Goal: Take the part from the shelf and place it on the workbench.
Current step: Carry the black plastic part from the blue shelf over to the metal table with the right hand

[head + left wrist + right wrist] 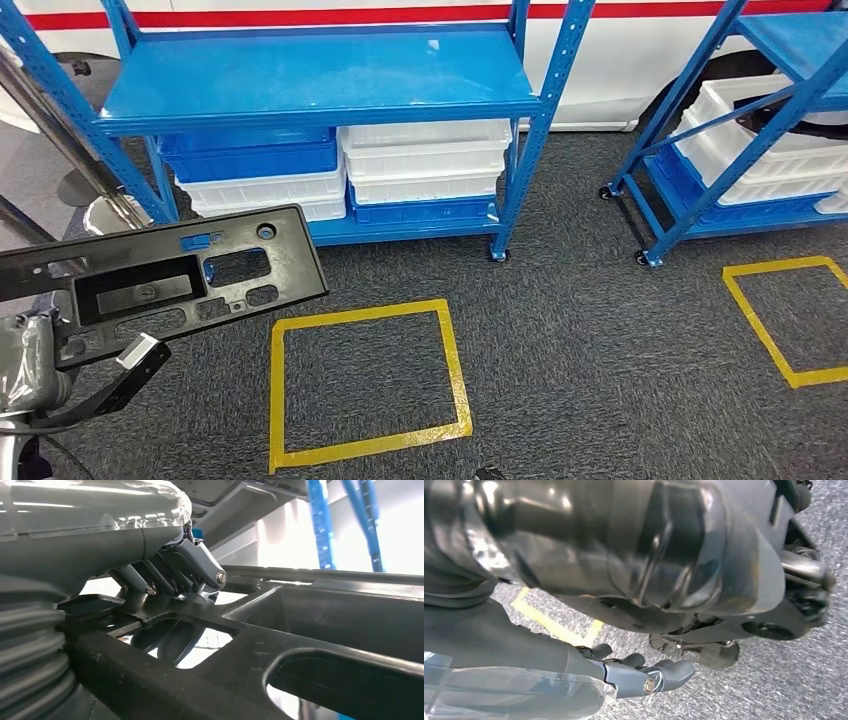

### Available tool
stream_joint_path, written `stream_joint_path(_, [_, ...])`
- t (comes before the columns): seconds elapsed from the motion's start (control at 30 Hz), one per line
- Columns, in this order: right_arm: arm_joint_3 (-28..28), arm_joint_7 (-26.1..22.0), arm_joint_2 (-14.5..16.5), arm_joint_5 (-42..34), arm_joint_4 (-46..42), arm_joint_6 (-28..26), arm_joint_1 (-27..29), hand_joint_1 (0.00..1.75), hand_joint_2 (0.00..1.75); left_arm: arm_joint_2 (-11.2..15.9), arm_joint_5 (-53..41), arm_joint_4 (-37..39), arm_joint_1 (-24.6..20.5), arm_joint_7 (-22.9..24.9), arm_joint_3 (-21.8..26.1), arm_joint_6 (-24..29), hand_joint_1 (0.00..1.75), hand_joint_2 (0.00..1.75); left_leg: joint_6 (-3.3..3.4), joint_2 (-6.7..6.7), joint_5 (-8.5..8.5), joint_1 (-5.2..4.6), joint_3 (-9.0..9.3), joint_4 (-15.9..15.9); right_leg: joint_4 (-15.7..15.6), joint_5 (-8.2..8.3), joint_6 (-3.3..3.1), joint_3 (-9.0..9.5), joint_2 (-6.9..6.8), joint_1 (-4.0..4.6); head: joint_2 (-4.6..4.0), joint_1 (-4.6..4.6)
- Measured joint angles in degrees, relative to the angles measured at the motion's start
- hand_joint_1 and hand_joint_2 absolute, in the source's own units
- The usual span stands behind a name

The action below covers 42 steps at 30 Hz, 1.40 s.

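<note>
The floor is dark grey carpet with a fine speckled weave. 2 squares of yellow tape are marked on it: one square near the middle, another cut off at the right edge. A blue metal shelf rack on small castors stands at the back, its upper deck glossy and catching overhead light. On its lower level sit stacked white crates and blue crates. A second blue rack stands to the right, also carrying white crates. Behind both racks runs the side of a white vehicle with a red stripe.
</note>
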Motion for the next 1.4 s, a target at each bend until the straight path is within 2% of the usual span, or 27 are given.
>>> stream_joint_path(0.07, [0.0, 0.0, 0.0, 0.0, 0.0, -0.1, 0.1, 0.0, 0.0, 0.0, -0.2, 0.1, 0.3, 0.1, -0.1, 0.1, 1.75, 1.75, -0.18, -1.61, 0.16, -0.02, -0.01, 0.0, -6.0, 4.07, -0.54, 2.93, 1.02, 0.0, 0.0, 0.01])
stream_joint_path(0.1, [0.0, -0.1, 0.0, 0.0, 0.0, -0.2, 0.1, 0.0, 0.0, 0.1, -0.2, 0.1, 0.6, 0.2, -0.1, 0.4, 1.75, 1.75, -0.36, -2.3, 0.25, -0.05, -0.09, 0.1, -9.9, 5.84, -0.89, 4.84, 2.5, -0.1, 0.0, 0.0])
stream_joint_path(0.17, [0.0, -0.1, 0.0, 0.1, 0.0, -0.6, 0.2, 0.0, 0.0, 0.7, 0.2, -0.5, 1.8, 0.3, 0.0, 1.0, 1.75, 1.75, -0.89, -3.46, 0.51, -0.03, -0.47, 0.2, -15.0, 7.48, -1.17, 7.06, 4.92, -0.22, -0.01, -0.01])
stream_joint_path(0.2, [0.0, -0.2, 0.1, 0.3, 0.0, -0.7, 0.2, 0.0, 0.0, 1.4, 0.7, -1.1, 2.9, 0.1, 0.2, 1.3, 1.75, 1.75, -1.25, -3.96, 0.7, 0.06, -0.71, 0.1, -15.6, 7.34, -1.13, 7.25, 5.33, -0.22, -0.01, 0.0])
stream_joint_path(0.27, [0.1, -0.3, 0.3, 0.6, 0.0, -1.0, 0.3, 0.0, 0.0, 3.4, 2.0, -2.6, 5.7, -0.6, 1.4, 1.9, 1.75, 1.75, -1.98, -4.71, 0.92, 0.21, -1.07, 0.0, -16.2, 7.6, -1.17, 7.26, 4.23, -0.3, -0.01, -0.01])
stream_joint_path(0.33, [0.1, -0.5, 0.5, 0.7, 0.0, -1.1, 0.4, 0.0, 0.0, 5.2, 2.8, -3.9, 7.9, -1.2, 3.2, 2.4, 1.75, 1.75, -2.58, -3.02, -0.75, 0.06, -2.08, 2.0, -16.9, 8.05, -1.59, 7.32, 2.79, -0.54, -0.01, -0.03])
stream_joint_path(0.4, [0.1, -0.7, 0.6, 1.0, 0.0, -1.0, 0.6, 0.0, 0.0, 6.2, 3.1, -4.6, 9.2, -1.5, 4.5, 2.6, 1.75, 1.75, -3.15, -0.23, -4.68, 0.02, -4.67, 8.4, -17.1, 8.25, -1.89, 7.2, 1.06, -0.42, -0.01, -0.03])
stream_joint_path(0.43, [0.1, -0.8, 0.6, 1.2, 0.0, -1.0, 0.6, 0.0, 0.0, 6.5, 3.1, -4.9, 9.7, -1.6, 4.9, 2.7, 1.75, 1.75, -3.42, 0.48, -6.46, 0.09, -6.1, 12.1, -17.0, 8.24, -1.94, 7.09, 0.15, -0.31, -0.01, -0.03])
stream_joint_path(0.47, [0.1, -0.8, 0.6, 1.3, 0.0, -1.0, 0.6, 0.0, 0.0, 6.8, 3.2, -5.1, 10.2, -1.7, 5.3, 2.7, 1.75, 1.75, -3.62, 0.84, -7.41, 0.16, -6.94, 14.8, -16.9, 8.22, -1.98, 7.0, -0.73, -0.22, 0.0, -0.02])
stream_joint_path(0.5, [0.1, -0.8, 0.6, 1.3, 0.0, -1.0, 0.6, 0.0, 0.0, 7.0, 3.2, -5.2, 10.7, -1.8, 5.5, 2.7, 1.75, 1.75, -3.73, 1.03, -7.33, 0.2, -6.84, 15.5, -16.8, 8.19, -2.0, 6.92, -1.56, -0.16, -0.01, -0.03])
stream_joint_path(0.57, [0.2, -0.8, 0.6, 1.4, 0.0, -1.1, 0.6, 0.0, 0.0, 7.3, 3.3, -5.5, 11.2, -1.9, 5.9, 2.7, 1.75, 1.75, -3.63, 1.89, -4.61, 0.2, -3.33, 10.3, -16.7, 8.13, -2.0, 6.92, -3.09, -0.06, -0.01, -0.03])
stream_joint_path(0.63, [0.2, -0.8, 0.6, 1.4, 0.0, -1.2, 0.6, 0.0, 0.0, 7.5, 3.2, -5.9, 11.2, -2.1, 6.1, 2.7, 1.75, 1.75, -3.03, 4.51, -2.3, -0.2, 1.23, 2.4, -16.7, 8.03, -1.82, 7.05, -4.37, 0.24, 0.0, -0.02])
stream_joint_path(0.67, [0.2, -0.8, 0.6, 1.4, 0.0, -1.2, 0.6, 0.0, 0.0, 7.6, 3.0, -6.0, 11.1, -2.2, 6.2, 2.8, 1.75, 1.75, -2.63, 5.41, -1.84, -0.45, 2.44, 0.2, -16.6, 8.01, -1.65, 7.1, -4.92, 0.42, -0.01, -0.03])
stream_joint_path(0.7, [0.2, -0.7, 0.6, 1.3, 0.0, -1.2, 0.5, 0.0, 0.0, 7.6, 2.7, -6.1, 11.0, -2.3, 6.2, 2.8, 1.75, 1.75, -2.26, 5.78, -1.82, -0.69, 2.82, -0.7, -16.6, 8.02, -1.45, 7.14, -5.44, 0.55, -0.01, -0.02])
stream_joint_path(0.77, [0.2, -0.7, 0.6, 1.1, 0.0, -1.2, 0.5, 0.0, 0.0, 7.2, 1.4, -6.2, 10.8, -2.4, 6.1, 3.0, 1.75, 1.75, -1.55, 4.55, -1.31, -0.66, 2.57, -0.9, -16.6, 8.01, -0.91, 7.16, -6.16, 0.61, -0.02, -0.02])
stream_joint_path(0.8, [0.2, -0.7, 0.6, 0.9, 0.0, -1.2, 0.5, 0.0, 0.0, 6.6, 0.4, -6.0, 10.4, -2.1, 5.8, 3.0, 1.75, 1.75, -1.17, 3.97, -0.95, -0.51, 2.46, -1.2, -16.3, 7.58, -0.55, 7.04, -5.3, 0.48, -0.02, -0.02])
stream_joint_path(0.87, [0.2, -0.6, 0.5, 0.6, 0.0, -1.1, 0.6, 0.0, 0.0, 4.5, -1.7, -5.3, 8.7, -1.3, 4.5, 3.0, 1.75, 1.75, -0.34, 2.72, -0.16, -0.14, 2.11, -1.7, -12.7, 4.83, 0.04, 5.53, -2.23, 0.2, -0.02, -0.01])
stream_joint_path(0.9, [0.2, -0.6, 0.4, 0.5, 0.0, -1.0, 0.7, 0.0, 0.0, 3.3, -2.5, -4.7, 7.7, -0.8, 3.5, 3.0, 1.75, 1.75, -0.11, 2.06, 0.09, -0.16, 1.81, -1.7, -9.4, 2.81, 0.18, 4.09, -0.72, 0.07, -0.02, -0.01])
stream_joint_path(0.97, [0.2, -0.4, 0.3, 0.5, 0.0, -1.0, 0.7, 0.0, 0.0, 1.4, -3.3, -3.5, 6.2, -0.2, 1.8, 2.9, 1.75, 1.75, 0.07, 0.69, 0.38, -0.17, 1.27, -1.6, -2.7, -0.05, 0.31, 1.07, 0.1, 0.03, -0.01, -0.02])
stream_joint_path(1.0, [0.2, -0.3, 0.2, 0.6, 0.0, -1.0, 0.7, 0.0, 0.0, 0.7, -3.5, -2.9, 5.7, -0.1, 1.2, 2.9, 1.75, 1.75, 0.04, -0.01, 0.46, -0.16, 1.09, -1.4, -1.4, 0.04, 0.35, 0.5, 0.17, 0.0, -0.01, -0.02])
stream_joint_path(1.03, [0.2, -0.2, 0.2, 0.7, 0.0, -1.0, 0.7, 0.0, 0.0, 0.1, -3.6, -2.4, 5.3, 0.0, 0.7, 2.9, 1.75, 1.75, -0.02, -0.69, 0.48, -0.14, 0.95, -1.2, -2.2, 1.22, 0.37, 0.93, 0.26, -0.08, -0.01, -0.01])
stream_joint_path(1.07, [0.2, -0.2, 0.2, 0.9, 0.0, -1.0, 0.7, 0.0, 0.0, -0.4, -3.7, -2.0, 4.9, 0.1, 0.3, 2.9, 1.75, 1.75, -0.11, -1.37, 0.46, -0.11, 0.87, -1.0, -5.0, 3.22, 0.35, 2.32, 0.55, -0.21, -0.01, -0.01])
stream_joint_path(1.13, [0.2, -0.2, 0.1, 1.2, 0.0, -1.1, 0.8, 0.0, 0.0, -1.1, -3.8, -1.4, 4.5, 0.3, -0.2, 3.0, 1.75, 1.75, -0.48, -2.55, 0.32, -0.13, 0.52, -0.3, -12.1, 6.52, 0.28, 5.57, 2.8, -0.61, -0.01, -0.01])
stream_joint_path(1.2, [0.2, -0.3, 0.1, 1.4, 0.0, -1.1, 0.8, 0.0, 0.0, -1.4, -3.8, -1.1, 4.2, 0.4, -0.4, 3.1, 1.75, 1.75, -1.13, -3.59, 0.46, -0.17, -0.17, 0.1, -15.4, 7.35, 0.2, 6.86, 4.62, -0.81, -0.01, -0.01])
stream_joint_path(1.27, [0.3, -0.6, 0.2, 1.5, 0.0, -1.2, 0.7, 0.0, 0.0, -1.6, -3.8, -1.0, 4.3, 0.5, -0.5, 3.3, 1.75, 1.75, -1.85, -4.57, 0.8, -0.03, -0.71, 0.1, -15.6, 7.45, -0.1, 6.79, 3.95, -0.73, -0.01, -0.02])
stream_joint_path(1.33, [0.3, -0.9, 0.2, 1.6, 0.0, -1.2, 0.7, 0.0, 0.0, -1.6, -3.7, -1.0, 4.7, 0.6, -0.5, 3.4, 1.75, 1.75, -2.45, -3.11, -0.08, -0.04, -1.38, 1.3, -16.0, 7.77, -0.75, 6.88, 2.66, -0.79, -0.01, -0.03])
stream_joint_path(1.4, [0.4, -1.0, 0.2, 1.7, 0.0, -1.2, 0.9, 0.0, 0.0, -1.5, -3.7, -1.0, 5.1, 0.6, -0.5, 3.6, 1.75, 1.75, -2.95, -0.29, -3.24, -0.08, -3.62, 6.6, -16.2, 7.92, -1.28, 6.93, 1.18, -0.72, -0.01, -0.04])
